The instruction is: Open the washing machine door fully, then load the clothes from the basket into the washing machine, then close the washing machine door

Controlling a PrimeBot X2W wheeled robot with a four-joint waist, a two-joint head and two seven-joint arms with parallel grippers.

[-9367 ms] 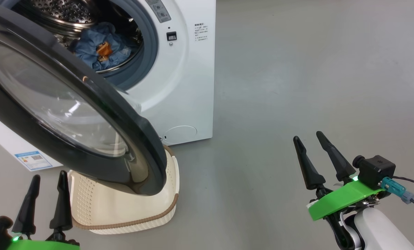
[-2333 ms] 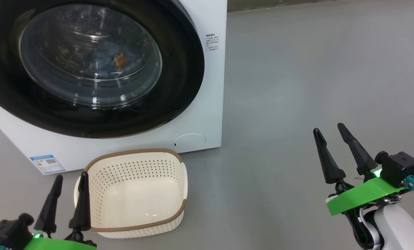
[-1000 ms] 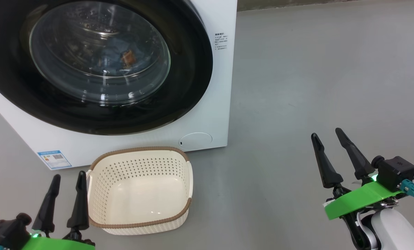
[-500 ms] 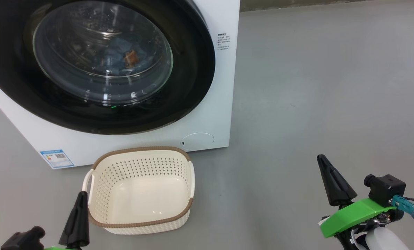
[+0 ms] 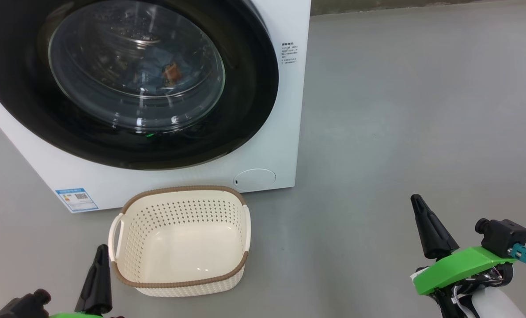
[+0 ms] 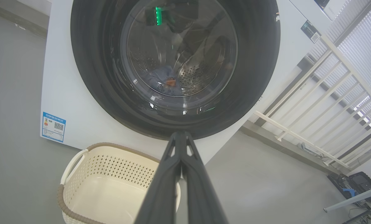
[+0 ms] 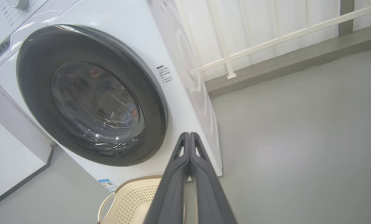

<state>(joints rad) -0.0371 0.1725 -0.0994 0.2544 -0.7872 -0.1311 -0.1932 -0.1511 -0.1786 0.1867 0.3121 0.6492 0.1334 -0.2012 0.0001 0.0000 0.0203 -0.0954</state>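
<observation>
The washing machine (image 5: pixel 285 115) (image 6: pixel 67 93) (image 7: pixel 179 53) stands with its round black door (image 5: pixel 245 101) (image 6: pixel 254 65) (image 7: pixel 154 109) closed flush against the front. Behind the glass, the light blue clothes (image 5: pixel 161 70) (image 6: pixel 160 77) lie in the drum. The cream basket (image 5: pixel 179 282) (image 6: pixel 79 161) (image 7: pixel 116 202) sits on the floor before the machine with nothing in it. My left gripper (image 5: pixel 100 254) (image 6: pixel 180 137) hangs shut at the lower left, beside the basket's near left corner. Low on the right, over bare floor, my right gripper (image 5: pixel 417 203) (image 7: pixel 189 137) is shut too, holding nothing.
Grey floor (image 5: pixel 399 110) spreads to the right of the machine. A white railing (image 7: pixel 266 43) and blinds (image 6: pixel 353 77) run behind it. A blue label (image 5: pixel 76 198) marks the machine's lower left front. Some equipment (image 6: pixel 353 183) lies on the floor far right.
Both grippers went from open to shut over the last second and dropped lower in the head view. The camera has drifted slightly. The door, open 9 seconds ago, stays closed.
</observation>
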